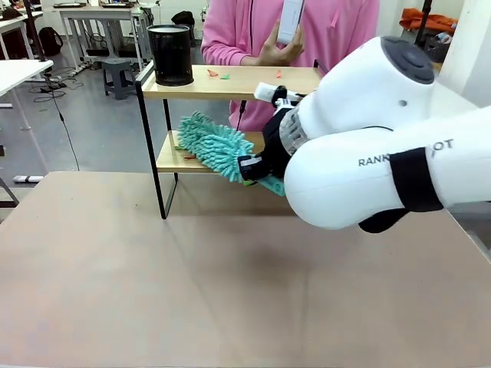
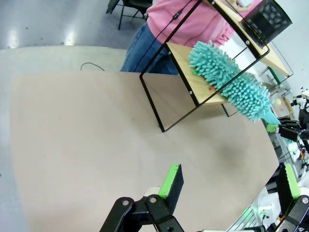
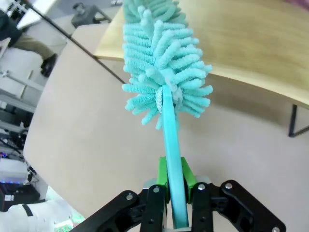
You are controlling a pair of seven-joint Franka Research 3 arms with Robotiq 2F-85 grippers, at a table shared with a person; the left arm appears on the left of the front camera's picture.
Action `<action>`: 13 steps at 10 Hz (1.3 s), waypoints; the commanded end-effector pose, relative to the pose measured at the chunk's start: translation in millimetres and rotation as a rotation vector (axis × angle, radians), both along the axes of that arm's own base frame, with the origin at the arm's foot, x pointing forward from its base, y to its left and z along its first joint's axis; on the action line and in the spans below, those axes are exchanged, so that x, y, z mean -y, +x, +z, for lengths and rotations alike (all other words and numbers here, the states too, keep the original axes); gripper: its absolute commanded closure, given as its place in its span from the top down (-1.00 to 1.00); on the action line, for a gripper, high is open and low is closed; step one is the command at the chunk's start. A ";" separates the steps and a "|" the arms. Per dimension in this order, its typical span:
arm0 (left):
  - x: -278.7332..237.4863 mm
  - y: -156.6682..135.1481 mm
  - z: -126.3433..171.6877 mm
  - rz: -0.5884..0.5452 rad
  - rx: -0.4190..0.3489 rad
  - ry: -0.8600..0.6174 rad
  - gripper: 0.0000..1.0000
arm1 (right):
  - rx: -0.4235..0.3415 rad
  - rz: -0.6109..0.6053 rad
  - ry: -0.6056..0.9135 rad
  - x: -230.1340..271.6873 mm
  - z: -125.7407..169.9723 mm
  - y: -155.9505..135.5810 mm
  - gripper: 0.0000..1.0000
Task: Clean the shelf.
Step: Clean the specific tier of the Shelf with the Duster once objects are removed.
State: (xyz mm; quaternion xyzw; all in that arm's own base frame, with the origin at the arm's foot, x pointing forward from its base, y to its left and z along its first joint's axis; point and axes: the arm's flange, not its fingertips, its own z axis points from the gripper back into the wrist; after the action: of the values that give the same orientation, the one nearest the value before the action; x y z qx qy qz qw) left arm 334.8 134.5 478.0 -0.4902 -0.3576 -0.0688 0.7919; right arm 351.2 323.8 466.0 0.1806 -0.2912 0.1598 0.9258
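1. The shelf [image 1: 230, 83] stands at the upper centre of the front view, at the far side of the tan table [image 1: 230, 299]. Its lower board runs along the upper right of the right wrist view [image 3: 251, 43].
2. The right gripper [image 3: 175, 180] is at the bottom centre of its wrist view. Its green pads [image 3: 163, 175] are pressed on both sides of the teal duster [image 3: 164, 63] handle, gripping it partway along.
3. From those fingers the handle rises to the fluffy head, which lies over the near edge of the shelf's lower board. The fingers themselves are short of the shelf, above the table.
4. In the front view the duster head [image 1: 211, 142] rests on the left half of the lower board. The right gripper [image 1: 257, 165] is largely hidden by its arm, so actual contact with the wood cannot be confirmed.
5. The left gripper [image 2: 231, 186], at the bottom of its wrist view, is spread wide with nothing between its fingers. It is well apart from the shelf [image 2: 181, 58] at upper right.
6. On the top board stand a black mesh cup [image 1: 170, 54] at the left end and a few small coloured scraps [image 1: 212, 73].
7. A person [image 1: 245, 31] in pink stands behind the shelf.
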 end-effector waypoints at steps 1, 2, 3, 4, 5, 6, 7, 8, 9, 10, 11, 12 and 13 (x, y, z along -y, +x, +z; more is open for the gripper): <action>1.5 1.1 -0.2 -0.004 0.029 -0.007 1.00 | -0.036 0.120 0.030 17.9 4.2 4.8 -0.76; 1.5 1.1 -0.2 -0.004 0.029 -0.007 1.00 | -0.065 0.147 0.028 30.4 6.7 0.2 -0.76; 1.5 1.1 -0.2 -0.004 0.029 -0.007 1.00 | -0.073 0.183 0.034 46.8 12.0 -5.7 -0.76; 1.5 1.1 -0.2 -0.004 0.029 -0.007 1.00 | -0.095 0.253 0.039 65.1 17.9 -12.3 -0.76; 1.5 1.1 -0.2 -0.004 0.029 -0.007 1.00 | -0.141 0.337 0.034 84.9 23.2 -19.1 -0.76; 1.5 1.1 -0.2 -0.004 0.029 -0.007 1.00 | -0.190 0.451 0.063 103.9 28.2 -26.8 -0.76; 1.5 1.1 -0.2 -0.004 0.029 -0.007 1.00 | -0.206 0.473 0.073 117.2 33.0 -30.9 -0.76; 1.5 1.1 -0.2 -0.004 0.029 -0.007 1.00 | -0.206 0.458 0.095 127.6 36.8 -33.4 -0.76; 1.5 1.1 -0.2 -0.004 0.029 -0.007 1.00 | -0.209 0.463 0.130 134.0 39.1 -33.3 -0.76; 1.5 1.1 -0.2 -0.004 0.029 -0.007 1.00 | -0.208 0.458 0.161 139.1 39.5 -32.8 -0.76; 1.5 1.1 -0.2 -0.004 0.029 -0.007 1.00 | -0.209 0.451 0.173 144.0 39.5 -31.5 -0.76; 1.5 1.1 -0.2 -0.004 0.029 -0.007 1.00 | -0.225 0.457 0.201 149.2 39.4 -29.4 -0.76; 1.5 1.1 -0.2 -0.004 0.029 -0.007 1.00 | -0.243 0.456 0.207 157.1 41.0 -28.0 -0.76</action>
State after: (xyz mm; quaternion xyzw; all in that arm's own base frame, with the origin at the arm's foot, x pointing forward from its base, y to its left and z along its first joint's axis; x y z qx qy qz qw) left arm 334.7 134.7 478.2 -0.4901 -0.3579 -0.0687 0.7919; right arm 320.5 173.1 507.2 0.3312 -0.1458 0.3023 0.8818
